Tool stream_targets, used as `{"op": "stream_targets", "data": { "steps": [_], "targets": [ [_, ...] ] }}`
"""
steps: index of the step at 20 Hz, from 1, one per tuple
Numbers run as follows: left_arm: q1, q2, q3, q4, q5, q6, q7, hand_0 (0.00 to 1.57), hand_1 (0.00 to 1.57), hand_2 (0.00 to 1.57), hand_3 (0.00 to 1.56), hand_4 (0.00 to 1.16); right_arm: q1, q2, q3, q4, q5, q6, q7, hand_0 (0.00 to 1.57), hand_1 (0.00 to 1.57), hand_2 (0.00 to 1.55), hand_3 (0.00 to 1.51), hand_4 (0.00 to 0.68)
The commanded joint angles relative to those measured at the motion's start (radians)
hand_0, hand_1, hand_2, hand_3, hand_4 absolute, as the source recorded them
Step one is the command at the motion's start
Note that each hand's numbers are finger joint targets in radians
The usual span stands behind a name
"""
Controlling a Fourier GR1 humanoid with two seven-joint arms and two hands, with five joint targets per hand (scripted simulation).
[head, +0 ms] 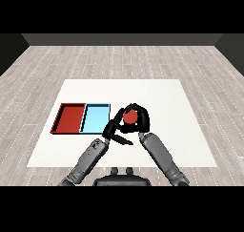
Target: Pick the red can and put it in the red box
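Observation:
The red can [130, 116] is just right of the light blue tray [95, 119], near the middle of the white table. My right hand [142, 120] is shut on it, its fingers arching over the can's top and its thumb underneath. Whether the can rests on the table or hangs above it I cannot tell. My left hand [113, 131] sits close beside the can on its left, low, with fingers stretched out straight towards the right and holding nothing. The red tray [71, 117] lies at the far left, touching the blue tray, with nothing in it.
The white table [167, 97] reaches well to the right and back of the hands. Both grey forearms come in from the lower corners and meet near the can. The two trays lie side by side on the table's left half.

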Motion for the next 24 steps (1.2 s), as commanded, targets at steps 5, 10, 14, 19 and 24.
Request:
{"op": "stream_targets", "data": {
  "steps": [5, 10, 14, 19, 24],
  "targets": [
    [-0.04, 0.0, -0.067, 0.022, 0.063, 0.037, -0.03, 0.0, 0.0, 0.0, 0.0, 0.0, -0.076, 0.044, 0.019, -0.001, 0.05, -0.03, 0.065, 1.57, 1.57, 1.48, 1.4, 0.628],
    [-0.085, 0.0, -0.016, 0.089, 0.076, 0.006, -0.064, 0.0, 0.0, 0.0, 0.0, 0.0, -0.117, 0.045, 0.052, 0.029, 0.023, -0.07, 0.068, 1.57, 1.57, 1.49, 1.41, 0.651],
    [-0.097, 0.001, -0.039, 0.025, 0.056, 0.05, -0.013, 0.0, 0.0, 0.0, 0.0, 0.0, -0.064, 0.045, 0.033, 0.01, -0.004, -0.009, 0.025, 1.57, 1.57, 1.48, 1.41, 0.654],
    [-0.091, 0.001, 0.021, 0.016, 0.124, 0.238, -0.043, 0.68, 0.68, 0.98, 0.93, 0.97, -0.033, 0.037, 0.093, -0.027, 0.022, -0.049, 0.044, 1.57, 1.57, 1.48, 1.41, 0.643],
    [-0.091, 0.0, -0.019, 0.073, 0.118, 0.282, -0.055, 1.57, 1.57, 1.57, 1.51, 1.12, -0.103, 0.045, 0.096, 0.06, -0.054, -0.078, 0.008, 1.57, 1.57, 1.48, 1.41, 0.625]
  ]
}}
